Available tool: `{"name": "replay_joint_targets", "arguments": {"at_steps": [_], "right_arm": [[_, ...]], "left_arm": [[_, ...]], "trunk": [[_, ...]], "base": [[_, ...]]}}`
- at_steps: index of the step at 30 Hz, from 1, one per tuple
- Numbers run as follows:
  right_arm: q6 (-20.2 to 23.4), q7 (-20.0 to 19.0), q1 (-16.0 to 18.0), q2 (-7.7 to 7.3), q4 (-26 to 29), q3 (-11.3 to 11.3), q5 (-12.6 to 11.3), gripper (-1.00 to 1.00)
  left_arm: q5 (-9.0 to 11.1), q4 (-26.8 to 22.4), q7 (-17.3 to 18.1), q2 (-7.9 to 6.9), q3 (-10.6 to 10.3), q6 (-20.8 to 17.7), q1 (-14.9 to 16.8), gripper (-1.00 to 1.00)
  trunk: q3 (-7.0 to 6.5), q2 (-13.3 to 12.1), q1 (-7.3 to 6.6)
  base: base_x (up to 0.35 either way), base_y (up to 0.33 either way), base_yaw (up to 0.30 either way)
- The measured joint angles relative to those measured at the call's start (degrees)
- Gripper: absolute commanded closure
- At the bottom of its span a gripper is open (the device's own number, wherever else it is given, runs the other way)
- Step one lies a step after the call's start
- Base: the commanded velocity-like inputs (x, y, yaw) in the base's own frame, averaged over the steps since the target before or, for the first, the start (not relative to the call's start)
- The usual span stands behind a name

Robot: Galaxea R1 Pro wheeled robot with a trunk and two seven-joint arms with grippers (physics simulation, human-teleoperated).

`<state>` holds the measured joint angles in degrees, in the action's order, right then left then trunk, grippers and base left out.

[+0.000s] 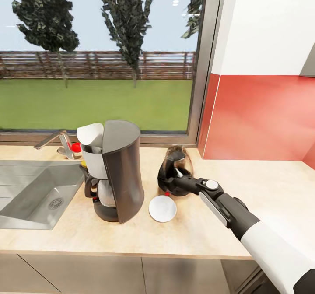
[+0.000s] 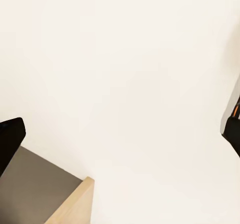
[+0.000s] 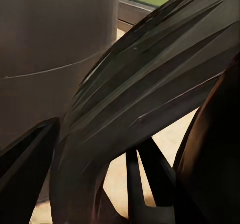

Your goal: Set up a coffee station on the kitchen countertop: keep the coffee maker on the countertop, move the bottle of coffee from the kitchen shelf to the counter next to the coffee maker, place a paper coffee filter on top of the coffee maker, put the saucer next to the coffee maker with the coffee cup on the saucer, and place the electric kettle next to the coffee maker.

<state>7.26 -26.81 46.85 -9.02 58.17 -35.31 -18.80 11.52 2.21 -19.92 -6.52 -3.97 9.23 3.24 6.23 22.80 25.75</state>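
The right arm point(image 1: 262, 241) reaches in from the near right corner, and its end effector point(image 1: 178, 181) sits at the handle of the kettle point(image 1: 175, 171). In the right wrist view the black loop handle point(image 3: 145, 99) sweeps right across the fingers point(image 3: 25, 154), so they look clamped around it, though I cannot see contact for certain. The kettle stands on the surface point(image 1: 227, 224), just right of the coffee maker point(image 1: 116, 171) and just beyond the saucer point(image 1: 162, 208). A white paper filter point(image 1: 90, 135) already sits in the top of the coffee maker. So the kettle step is in hand and looks close to finished. Next, I'd judge, the fingers should part and draw back to the right without tipping the kettle or nudging the saucer. The left end effector's state I cannot tell.
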Motion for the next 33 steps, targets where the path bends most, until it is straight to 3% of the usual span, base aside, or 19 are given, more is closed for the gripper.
{"name": "replay_joint_targets", "arguments": {"at_steps": [15, 33], "right_arm": [[-0.2, -1.07, 0.01, 0.23, -0.68, 0.0, 0.17, 1.0], [-0.2, -0.8, 0.0, 0.19, -0.69, 0.07, 0.19, 1.0]], "left_arm": [[0.0, 0.09, -0.03, 0.02, 0.0, 0.0, -0.01, -1.0], [0.0, 0.1, -0.37, 0.74, 0.0, -0.1, -0.31, -1.0]], "trunk": [[0.0, 0.0, 0.0], [0.0, 0.01, -0.03]], "base": [[0.022, 0.058, 0.0], [0.159, 0.06, 0.0]]}}
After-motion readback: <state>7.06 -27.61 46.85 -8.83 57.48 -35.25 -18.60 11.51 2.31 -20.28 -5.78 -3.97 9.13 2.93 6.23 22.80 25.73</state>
